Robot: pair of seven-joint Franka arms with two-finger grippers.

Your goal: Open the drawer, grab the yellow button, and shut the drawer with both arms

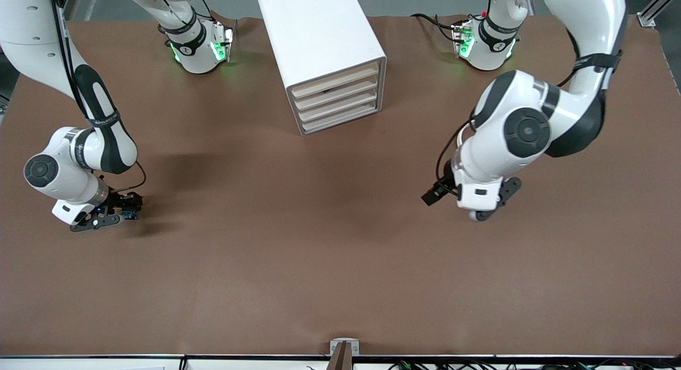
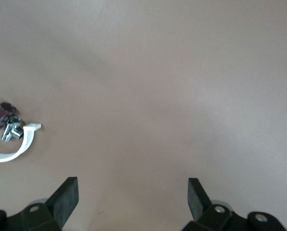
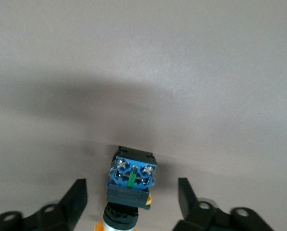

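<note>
Two glossy white arms hang over the brown table. The right gripper (image 3: 131,197), lower left of the front view, stands open around the small blue-and-black button with orange cap (image 3: 131,182), fingers clear of it. The left gripper (image 2: 132,197), at centre right, waits open. All drawers of the white cabinet (image 1: 319,45) at top centre look shut.

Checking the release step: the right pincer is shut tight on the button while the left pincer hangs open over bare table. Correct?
Not quite. In the right wrist view the right pincer stands open, its fingers clear of the button between them. The left pincer is indeed open over the bare table.
</note>
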